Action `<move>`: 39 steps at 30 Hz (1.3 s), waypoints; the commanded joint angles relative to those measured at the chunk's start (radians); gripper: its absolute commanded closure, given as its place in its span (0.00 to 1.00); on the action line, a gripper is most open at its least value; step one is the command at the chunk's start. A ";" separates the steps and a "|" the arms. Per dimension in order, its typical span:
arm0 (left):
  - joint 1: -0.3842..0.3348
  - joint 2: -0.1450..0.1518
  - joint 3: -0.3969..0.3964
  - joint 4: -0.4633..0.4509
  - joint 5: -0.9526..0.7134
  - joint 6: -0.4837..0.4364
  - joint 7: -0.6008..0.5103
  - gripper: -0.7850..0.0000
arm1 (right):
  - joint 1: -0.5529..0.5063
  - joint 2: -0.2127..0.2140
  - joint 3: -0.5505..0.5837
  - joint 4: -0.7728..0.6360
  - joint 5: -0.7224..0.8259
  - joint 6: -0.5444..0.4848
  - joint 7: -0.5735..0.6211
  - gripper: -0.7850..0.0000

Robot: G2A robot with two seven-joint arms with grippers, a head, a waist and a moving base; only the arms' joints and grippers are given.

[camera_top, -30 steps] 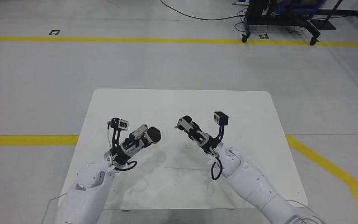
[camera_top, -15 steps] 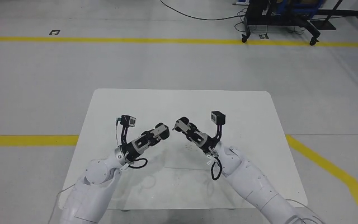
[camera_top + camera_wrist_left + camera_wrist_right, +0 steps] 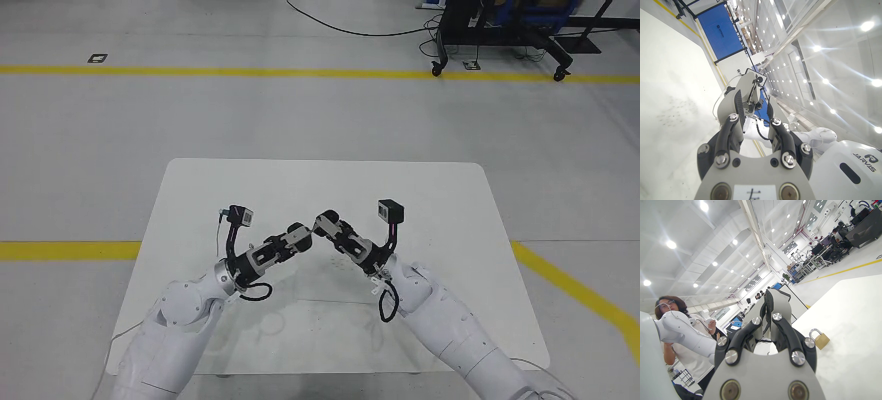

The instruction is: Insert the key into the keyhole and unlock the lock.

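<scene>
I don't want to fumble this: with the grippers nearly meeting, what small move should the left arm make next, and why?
Probably ease the open left gripper forward a touch, then close. What looks like the key sits pinched in the shut right gripper, just ahead of the left one. The padlock lies apart on the table.

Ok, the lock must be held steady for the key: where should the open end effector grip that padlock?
Probably the brass body of the padlock, from above, fingers across its two narrow sides: it appears to lie flat on the table, so the broad faces can't both be reached. Leave the shackle and the end opposite it free for the key.
</scene>
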 commanded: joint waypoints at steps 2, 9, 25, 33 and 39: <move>-0.005 0.000 0.003 0.001 0.006 0.001 0.001 0.84 | 0.004 -0.003 0.003 0.011 -0.005 0.001 0.005 1.00; -0.013 0.001 0.012 0.005 0.021 0.020 0.005 1.00 | 0.011 -0.011 0.006 0.024 -0.004 0.002 0.016 1.00; -0.026 0.005 -0.015 0.017 0.010 0.033 0.035 1.00 | 0.019 -0.022 0.019 0.036 0.009 0.010 0.048 1.00; -0.027 0.005 -0.013 0.024 -0.001 0.022 0.029 1.00 | 0.018 -0.028 0.019 0.034 0.018 0.020 0.069 1.00; -0.024 0.005 -0.014 0.034 -0.027 -0.002 0.025 0.84 | 0.011 -0.030 0.027 0.029 0.023 0.022 0.073 1.00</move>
